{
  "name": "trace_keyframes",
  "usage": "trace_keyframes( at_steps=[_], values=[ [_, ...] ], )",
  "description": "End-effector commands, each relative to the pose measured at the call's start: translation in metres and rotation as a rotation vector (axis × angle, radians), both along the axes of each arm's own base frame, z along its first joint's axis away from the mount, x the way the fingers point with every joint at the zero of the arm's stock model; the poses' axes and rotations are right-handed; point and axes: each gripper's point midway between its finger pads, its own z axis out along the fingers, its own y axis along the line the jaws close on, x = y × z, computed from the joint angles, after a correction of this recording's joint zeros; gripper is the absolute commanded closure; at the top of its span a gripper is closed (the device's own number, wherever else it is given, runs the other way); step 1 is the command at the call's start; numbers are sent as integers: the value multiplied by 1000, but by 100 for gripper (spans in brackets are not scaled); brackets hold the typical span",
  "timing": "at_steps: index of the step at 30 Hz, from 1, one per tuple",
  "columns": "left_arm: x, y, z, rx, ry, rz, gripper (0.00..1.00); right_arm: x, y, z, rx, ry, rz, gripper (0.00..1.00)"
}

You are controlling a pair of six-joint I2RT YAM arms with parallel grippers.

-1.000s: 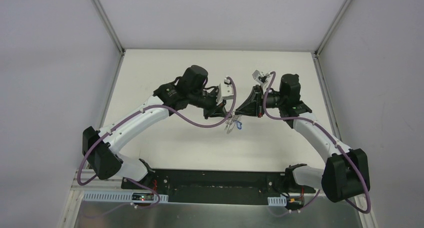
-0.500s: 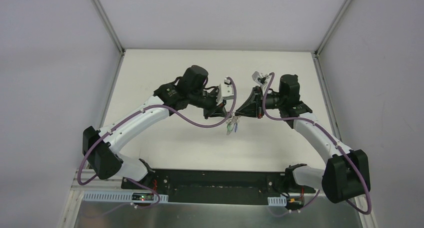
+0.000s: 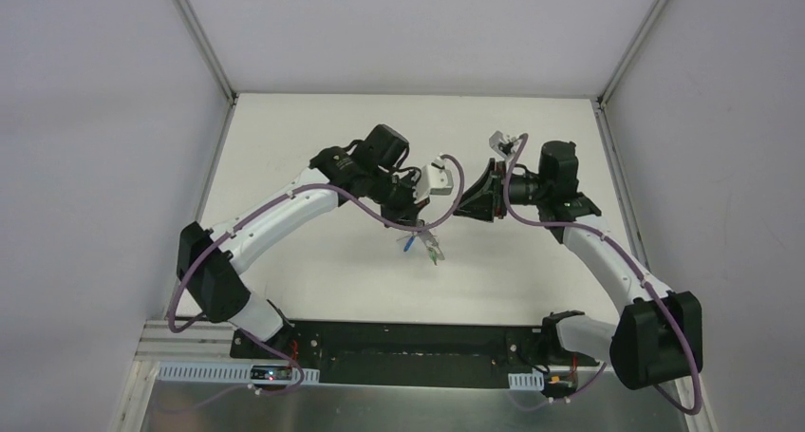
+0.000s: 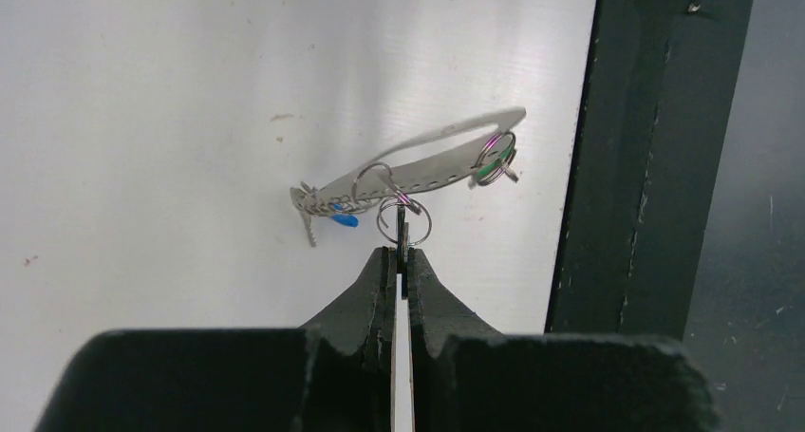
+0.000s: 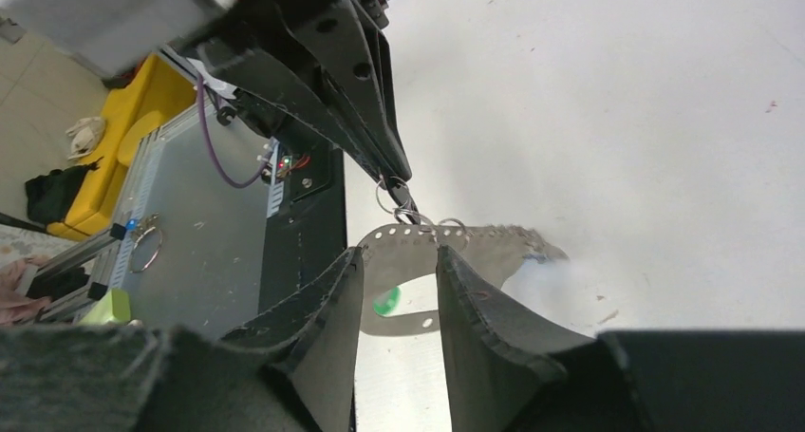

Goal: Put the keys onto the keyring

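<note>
My left gripper point(image 3: 418, 228) is shut on the keyring point(image 3: 423, 246) and holds it hanging above the white table point(image 3: 313, 271). In the left wrist view the jaws point(image 4: 400, 253) pinch a metal ring point(image 4: 403, 220) and a thin dark piece. The grey-beige strap loop point(image 4: 418, 166) hangs beyond, with a blue key point(image 4: 345, 220) at its left end and a green key point(image 4: 488, 169) at its right. My right gripper point(image 3: 462, 207) is open and empty, just right of the bunch. In its own view point(image 5: 399, 261) the strap point(image 5: 475, 242) and green key point(image 5: 384, 302) lie beyond its fingers.
A black base plate point(image 3: 408, 342) runs along the near table edge and also shows in the left wrist view point(image 4: 645, 166). Grey enclosure walls stand on three sides. A metal shelf point(image 5: 199, 223) and a yellow object point(image 5: 142, 109) lie off the table.
The two grippers met at the keyring before; now the left arm has swung the bunch left and lower, and the right gripper stands apart from it, open.
</note>
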Motion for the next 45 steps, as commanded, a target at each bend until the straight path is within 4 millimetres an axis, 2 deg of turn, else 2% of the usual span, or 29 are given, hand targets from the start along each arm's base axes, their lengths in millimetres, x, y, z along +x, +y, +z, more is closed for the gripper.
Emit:
trace_keyframes(
  at_steps=[1,5,8,17,21,23,26,28,34,38,42,45],
  values=[
    [2,18,-16,148,27,-4,100,10,-10,22,1,-100,-49,63],
    [6,29,-40,268,95,-5,100,17,-22,22,-1,-102,-94,63],
    [14,28,-48,317,126,-9,100,21,-33,23,-3,-103,-134,63],
    [74,-5,-23,322,65,54,100,31,-53,26,-8,-99,-214,65],
    [98,-5,-16,316,17,123,100,34,-59,26,-8,-93,-238,66],
    [103,0,-19,332,6,146,100,36,-61,25,-8,-89,-247,66],
    [92,5,-34,359,50,142,100,36,-63,25,-8,-87,-254,66],
    [79,8,-51,388,98,131,100,37,-65,25,-7,-87,-258,66],
    [23,6,-100,467,334,98,100,37,-67,23,-7,-92,-268,66],
    [-8,1,-115,485,458,86,100,34,-67,22,-6,-95,-266,66],
    [-22,-1,-129,514,515,98,100,33,-67,22,-4,-100,-266,66],
    [-26,8,-140,565,526,101,100,35,-71,22,-3,-100,-282,66]
  ],
)
